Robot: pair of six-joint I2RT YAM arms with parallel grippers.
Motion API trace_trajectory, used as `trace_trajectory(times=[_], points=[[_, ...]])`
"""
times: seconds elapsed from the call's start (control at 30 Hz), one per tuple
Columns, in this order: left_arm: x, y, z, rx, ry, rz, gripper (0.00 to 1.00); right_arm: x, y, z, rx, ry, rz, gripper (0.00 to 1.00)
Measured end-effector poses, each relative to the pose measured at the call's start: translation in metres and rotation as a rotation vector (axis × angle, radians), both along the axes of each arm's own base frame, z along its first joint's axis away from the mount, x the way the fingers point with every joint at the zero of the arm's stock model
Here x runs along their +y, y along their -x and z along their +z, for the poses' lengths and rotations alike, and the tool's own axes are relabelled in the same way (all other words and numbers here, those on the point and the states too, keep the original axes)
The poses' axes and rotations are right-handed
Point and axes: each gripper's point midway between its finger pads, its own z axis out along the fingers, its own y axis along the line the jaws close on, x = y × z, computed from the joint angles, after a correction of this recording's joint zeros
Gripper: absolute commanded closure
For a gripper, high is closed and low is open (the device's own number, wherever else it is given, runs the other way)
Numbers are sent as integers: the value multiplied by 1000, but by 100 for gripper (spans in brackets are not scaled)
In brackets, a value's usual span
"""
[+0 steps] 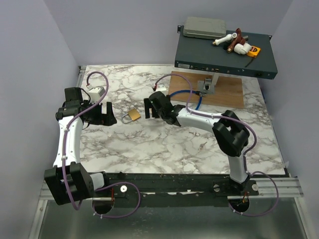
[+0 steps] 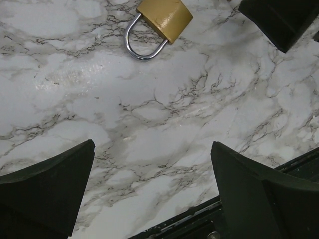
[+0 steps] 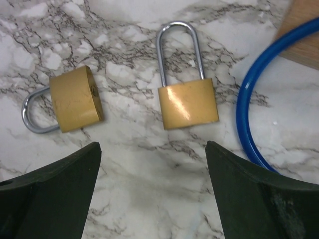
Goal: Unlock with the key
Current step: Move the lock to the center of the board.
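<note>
Two brass padlocks lie on the marble table (image 1: 149, 144). One padlock (image 3: 77, 102) rests on its side with its shackle pointing left; it also shows in the overhead view (image 1: 132, 115) and in the left wrist view (image 2: 162, 17). The second padlock (image 3: 188, 102) lies flat with its shackle pointing away from me. My right gripper (image 3: 153, 144) hovers open just short of both, nothing between its fingers (image 1: 148, 108). My left gripper (image 2: 153, 144) stands open over bare marble, left of the first padlock (image 1: 110, 115). A tiny slim silvery thing, apparently the key (image 1: 202, 145), lies by the right arm's elbow.
A blue cable (image 3: 249, 99) loops right of the second padlock, beside a wooden board (image 1: 222, 92). A dark rack unit (image 1: 224, 55) at the back right carries pipe fittings and a grey box. A black rail (image 1: 174, 181) runs along the near edge.
</note>
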Motion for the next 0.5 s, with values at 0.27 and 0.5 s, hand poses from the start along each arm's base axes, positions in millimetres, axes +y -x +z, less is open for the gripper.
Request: trace_trajectory(times=[0.27, 0.5], points=[[0, 7, -2, -2, -21, -34, 1, 49, -35, -1, -40, 18, 46, 17], [0, 10, -3, 8, -27, -46, 2, 105, -43, -7, -79, 29, 122, 13]])
